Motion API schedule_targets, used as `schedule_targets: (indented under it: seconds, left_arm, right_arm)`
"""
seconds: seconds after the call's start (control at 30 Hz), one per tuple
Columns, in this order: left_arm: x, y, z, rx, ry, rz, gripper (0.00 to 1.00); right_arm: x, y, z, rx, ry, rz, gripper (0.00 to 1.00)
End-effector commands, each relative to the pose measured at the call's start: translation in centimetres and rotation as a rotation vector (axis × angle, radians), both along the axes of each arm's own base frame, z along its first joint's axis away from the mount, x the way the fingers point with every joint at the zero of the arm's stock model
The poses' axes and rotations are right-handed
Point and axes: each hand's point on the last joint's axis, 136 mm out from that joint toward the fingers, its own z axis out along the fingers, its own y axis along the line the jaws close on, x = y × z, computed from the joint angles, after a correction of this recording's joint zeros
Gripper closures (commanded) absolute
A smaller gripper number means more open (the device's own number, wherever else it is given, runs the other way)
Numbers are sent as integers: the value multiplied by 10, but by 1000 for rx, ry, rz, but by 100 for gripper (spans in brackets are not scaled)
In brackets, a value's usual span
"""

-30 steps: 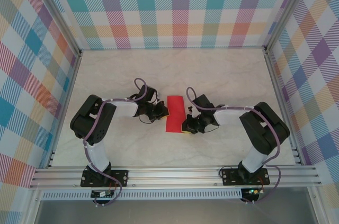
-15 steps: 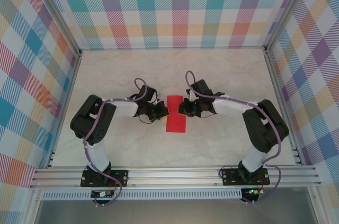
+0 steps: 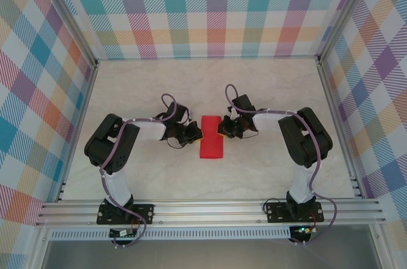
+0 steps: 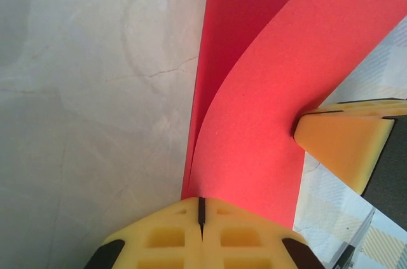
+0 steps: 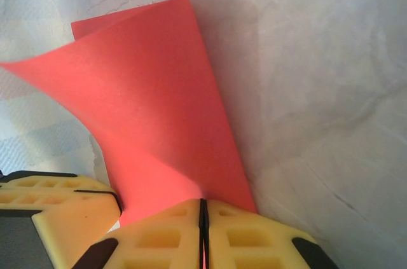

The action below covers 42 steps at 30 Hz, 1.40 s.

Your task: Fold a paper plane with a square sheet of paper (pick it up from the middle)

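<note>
On table | left hand, right hand pinch paper side edges | far half open

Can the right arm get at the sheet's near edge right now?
Probably not yet: the right gripper is pinching the square sheet of paper at its right edge. Once it lets go, the way looks free.

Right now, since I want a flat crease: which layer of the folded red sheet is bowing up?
The upper layer, which curves upward off the surface; the lower layer lies flat on the table.
</note>
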Motion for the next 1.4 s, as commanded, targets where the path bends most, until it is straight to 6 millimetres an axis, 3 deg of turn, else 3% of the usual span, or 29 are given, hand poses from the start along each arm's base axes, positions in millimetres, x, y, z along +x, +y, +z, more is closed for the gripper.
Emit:
schedule_targets:
  seconds: [0.0, 0.1, 0.17, 0.37, 0.63, 0.7, 0.87, 0.93, 1.2, 1.3, 1.37]
  left_arm:
    - [-25, 28, -43, 176, 117, 23, 100]
    - [-25, 28, -42, 175, 115, 21, 100]
    - [-25, 28, -41, 176, 112, 23, 100]
    - [-26, 28, -40, 177, 114, 19, 100]
    - [-27, 29, -41, 180, 116, 17, 100]
    - [-27, 29, -40, 179, 115, 17, 100]
    - [-28, 30, -41, 181, 117, 15, 100]
    - [-28, 29, -41, 180, 118, 17, 100]
    - [-28, 29, -40, 179, 117, 17, 100]
    - [-27, 29, -41, 179, 115, 16, 100]
    - [-27, 28, -40, 177, 114, 15, 100]
  right_arm:
    - [12, -3, 13, 20, -37, -29, 90]
    - [23, 6, 31, 58, -78, -15, 89]
    - [30, 8, 30, 50, -79, -15, 89]
    - [42, 6, 6, 0, -52, -35, 90]
    - [49, -13, -19, -61, -19, -90, 90]
    - [49, -11, -15, -48, -16, -88, 91]
    - [60, -3, 21, 9, -98, -81, 90]
    - [65, -6, 20, -11, -104, -89, 90]
    - [63, -15, -17, -75, -37, -123, 92]
    - [61, -16, -18, -84, -28, -121, 93]
    - [62, -13, -7, -63, -44, -114, 93]
